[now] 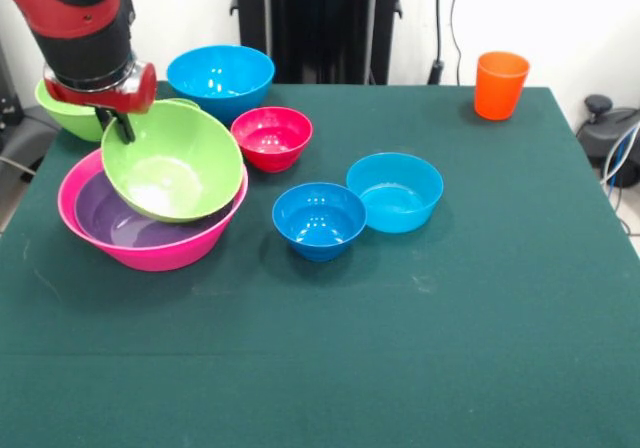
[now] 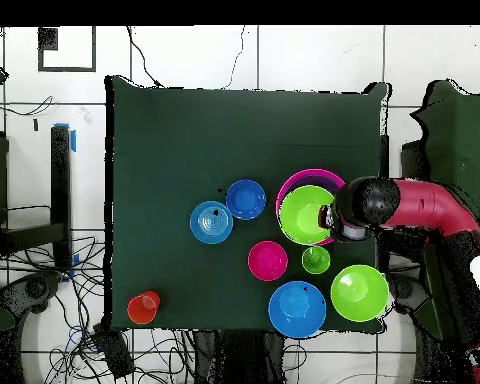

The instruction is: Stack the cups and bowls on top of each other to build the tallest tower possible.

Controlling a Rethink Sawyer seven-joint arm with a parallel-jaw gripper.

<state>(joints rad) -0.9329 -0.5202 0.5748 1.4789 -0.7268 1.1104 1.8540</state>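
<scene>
Above the pink bowl [image 1: 150, 253], our gripper [image 1: 122, 126] is clamped on a tilted lime-green bowl [image 1: 175, 163]; the purple bowl [image 1: 115, 218] nested inside lies directly beneath.

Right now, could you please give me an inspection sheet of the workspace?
Surface: green cloth over the table, flat and bare in front.
Job's things: pink bowl holds the purple bowl; a tilted green bowl rests in them. Second green bowl, big blue bowl, red bowl, small blue bowl, teal bowl, green cup and orange cup stand apart, unstacked.
Clutter: nothing seen.
Pincer: pincer at the tilted bowl's rim; shut on it.
Cables: cables tangled on the floor beside the table.
Surroundings: white tiled floor, dark stand behind the table.
</scene>
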